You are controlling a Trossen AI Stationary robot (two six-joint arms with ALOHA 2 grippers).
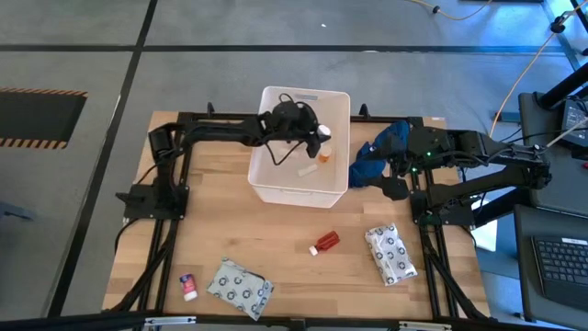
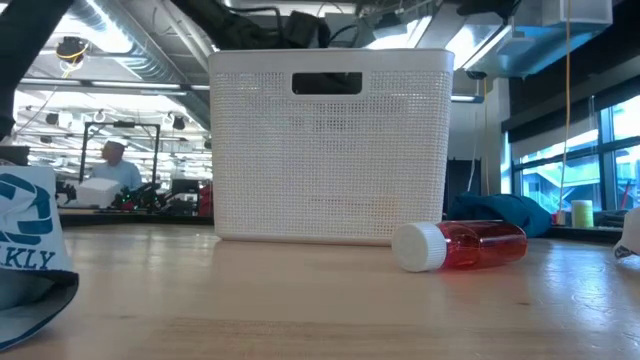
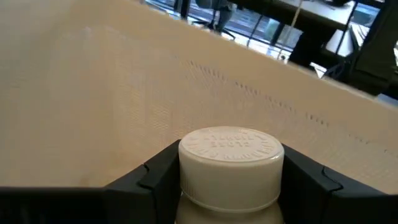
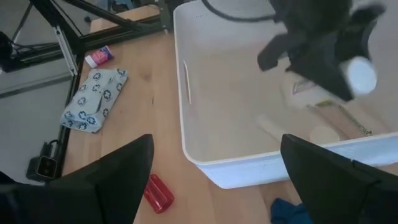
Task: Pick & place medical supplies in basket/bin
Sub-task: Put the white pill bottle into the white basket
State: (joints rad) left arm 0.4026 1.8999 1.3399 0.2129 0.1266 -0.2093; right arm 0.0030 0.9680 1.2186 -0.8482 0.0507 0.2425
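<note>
The white bin (image 1: 300, 188) (image 2: 330, 150) stands mid-table. My left gripper (image 1: 308, 129) (image 3: 230, 180) hangs over its inside, shut on the white pill bottle (image 3: 230, 155) (image 4: 357, 74). An orange vial (image 1: 324, 158) and a white tube (image 1: 306, 170) lie on the bin's floor. On the table lie a red vial (image 1: 326, 243) (image 2: 460, 245), two dotted packets (image 1: 390, 253) (image 1: 239, 285) and a small white-capped pink bottle. My right gripper (image 1: 386, 173) (image 4: 216, 149) waits open at the bin's right, by the dark blue cloth (image 1: 378, 152). My left gripper pinches the white pill bottle between its two fingers (image 3: 155, 177), on the bottle's body just under the ribbed cap (image 3: 230, 146). The fingers come from above, pointing mostly sideways across the bin. The bottle is lifted clear of the bin's floor, cap up.
The bin's tall walls surround my left gripper. The blue cloth (image 2: 510, 212) lies between the bin and my right arm. Bare wood lies in front of the bin, around the red vial. Beyond the table is a workshop, with a person (image 2: 115, 170) far off.
</note>
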